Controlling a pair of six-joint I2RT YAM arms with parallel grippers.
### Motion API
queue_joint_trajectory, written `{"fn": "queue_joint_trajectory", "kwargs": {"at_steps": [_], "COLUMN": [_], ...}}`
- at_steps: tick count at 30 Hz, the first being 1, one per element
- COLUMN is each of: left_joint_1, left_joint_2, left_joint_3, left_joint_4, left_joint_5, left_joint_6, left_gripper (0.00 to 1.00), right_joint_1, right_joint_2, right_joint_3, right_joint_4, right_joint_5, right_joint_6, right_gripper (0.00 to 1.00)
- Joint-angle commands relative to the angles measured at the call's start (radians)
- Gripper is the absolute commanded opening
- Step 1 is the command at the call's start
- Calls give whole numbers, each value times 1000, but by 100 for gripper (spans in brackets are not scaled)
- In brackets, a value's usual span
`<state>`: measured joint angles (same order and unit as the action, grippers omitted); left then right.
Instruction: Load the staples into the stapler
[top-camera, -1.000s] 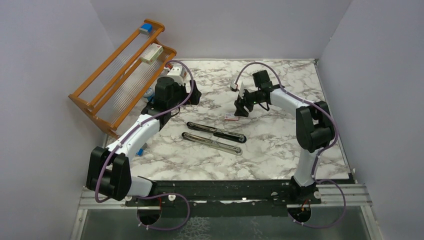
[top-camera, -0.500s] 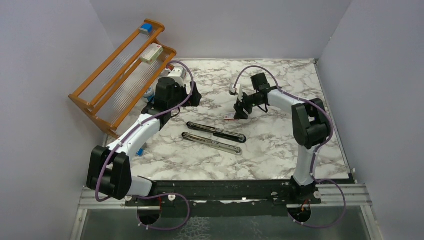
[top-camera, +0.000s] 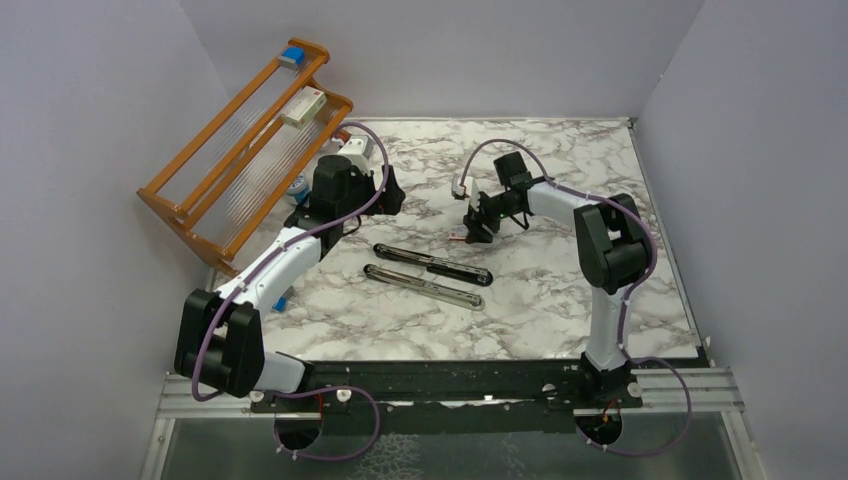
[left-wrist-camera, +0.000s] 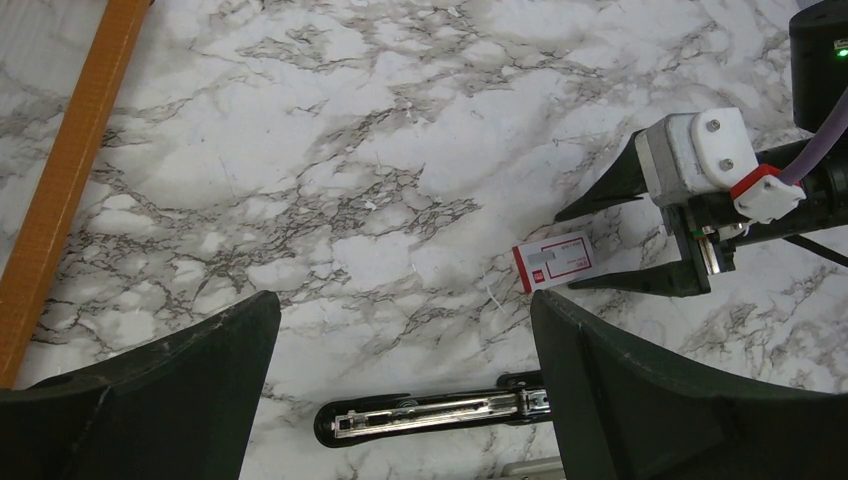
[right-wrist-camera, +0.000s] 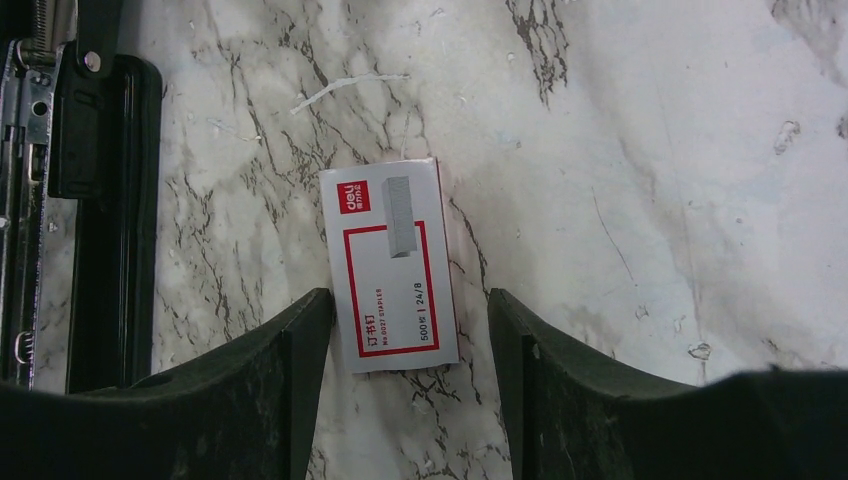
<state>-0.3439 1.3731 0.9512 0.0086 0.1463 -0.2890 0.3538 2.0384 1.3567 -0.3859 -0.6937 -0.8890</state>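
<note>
One small white staples packet (right-wrist-camera: 393, 265), red-bordered with a red logo, lay flat between the right gripper's (right-wrist-camera: 405, 300) parted fingers; the left gripper (left-wrist-camera: 405, 300) gaped wide.

Left arm (top-camera: 275, 265) and right arm (top-camera: 606, 325): white tube links between bulky black joint housings, on black bases. Purple cable (top-camera: 365, 195) looped along each arm. Left gripper (left-wrist-camera: 405, 300): two broad black wedge fingers. Right gripper (left-wrist-camera: 566, 250): slim black tapered fingers, white block (left-wrist-camera: 695, 150) with two screws, red clip (left-wrist-camera: 757, 190), green light (left-wrist-camera: 843, 50).
</note>
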Motion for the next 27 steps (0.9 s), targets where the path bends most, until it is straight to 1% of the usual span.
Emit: {"fn": "queue_joint_trajectory", "kwargs": {"at_steps": [1, 5, 11, 18, 21, 23, 27], "left_joint_1": [3, 2, 3, 4, 4, 5, 8], "left_joint_2": [8, 13, 29, 59, 102, 139, 216], "left_joint_3": [-11, -9, -2, 24, 66, 103, 163], "left_joint_4": [-9, -9, -1, 59, 65, 59, 59], "left_joint_5": [24, 28, 52, 83, 105, 133, 194], "left_joint_6": [-2, 1, -21, -136, -184, -214, -273], "left_gripper": [98, 98, 98, 90, 86, 81, 75], "right_joint_1": [8, 8, 8, 7, 7, 7, 8], "right_joint_2": [29, 44, 59, 44, 49, 51, 58], "right_joint_3": [-8, -12, -11, -47, -38, -35, -26], "right_joint_4": [-2, -24, -62, -39, -37, -38, -48], "right_joint_5": [30, 52, 76, 81, 91, 104, 170], "right_joint_6": [-40, -53, -52, -37, -12, 2, 46], "right_gripper": [61, 59, 46, 38, 37, 36, 33]}}
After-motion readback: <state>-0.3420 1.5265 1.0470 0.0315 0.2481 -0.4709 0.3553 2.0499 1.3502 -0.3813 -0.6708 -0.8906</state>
